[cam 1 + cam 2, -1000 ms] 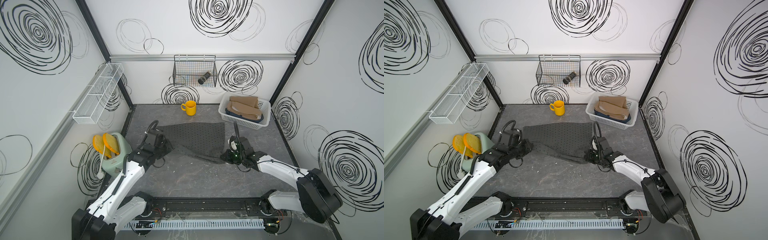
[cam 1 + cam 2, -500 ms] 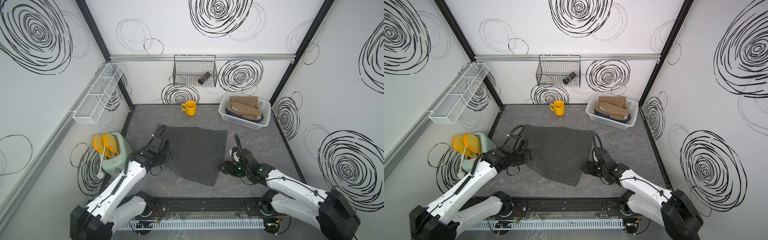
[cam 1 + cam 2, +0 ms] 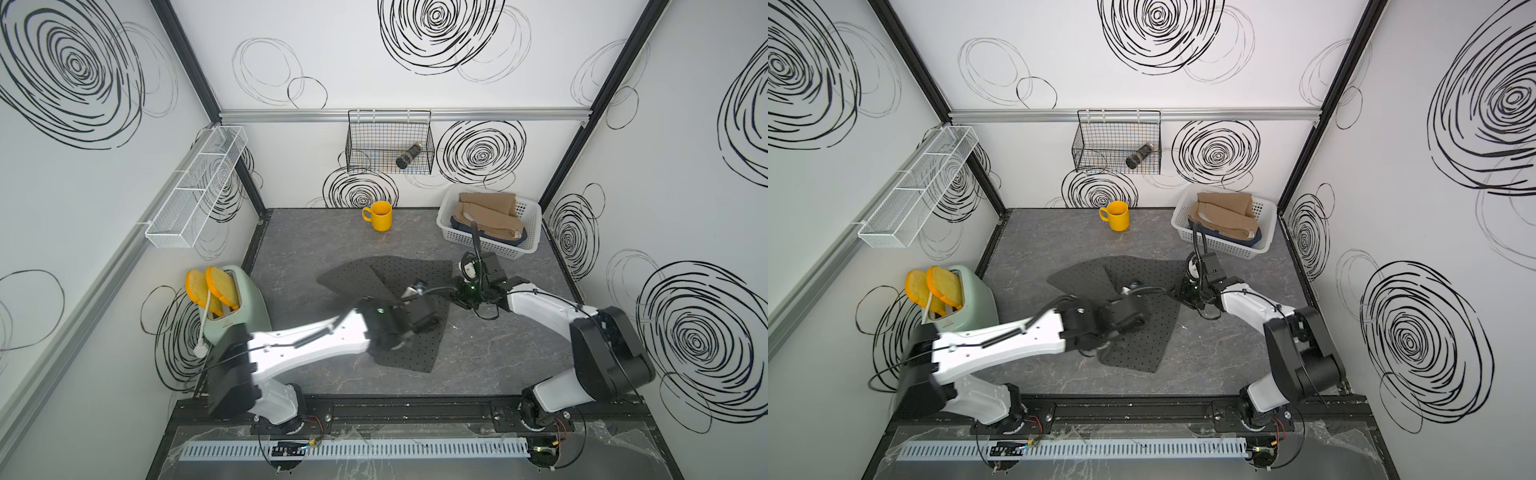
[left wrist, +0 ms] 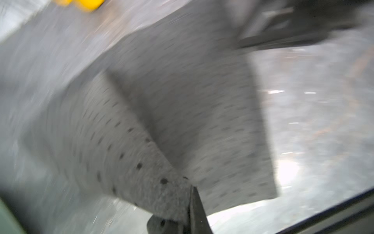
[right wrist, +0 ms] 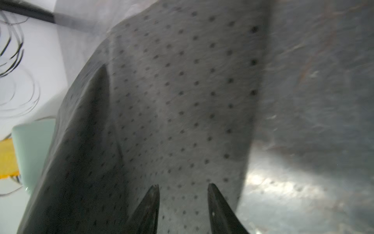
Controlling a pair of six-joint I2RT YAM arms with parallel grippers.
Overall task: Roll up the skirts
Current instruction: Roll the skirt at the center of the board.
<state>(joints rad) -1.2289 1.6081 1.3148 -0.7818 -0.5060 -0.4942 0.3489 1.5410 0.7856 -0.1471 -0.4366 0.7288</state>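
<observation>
Dotted grey skirt (image 3: 399,270) sits mid-frame on the table (image 3: 498,353), looks like the fold-over step. Left fingers (image 4: 197,210) pinch its corner, right fingers (image 5: 149,206) are spread apart over the edge. Next up, I'd guess: lay the flap flat, then start rolling.

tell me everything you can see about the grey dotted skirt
The dotted skirt is thin, soft dark grey cloth with small black dots. It lies on the grey marbled table, mostly flat, with one part folded over itself along a diagonal crease. The left gripper is shut on one edge and lifts it, and the left arm hides its middle. The right gripper is open over its other side; contact cannot be told.
</observation>
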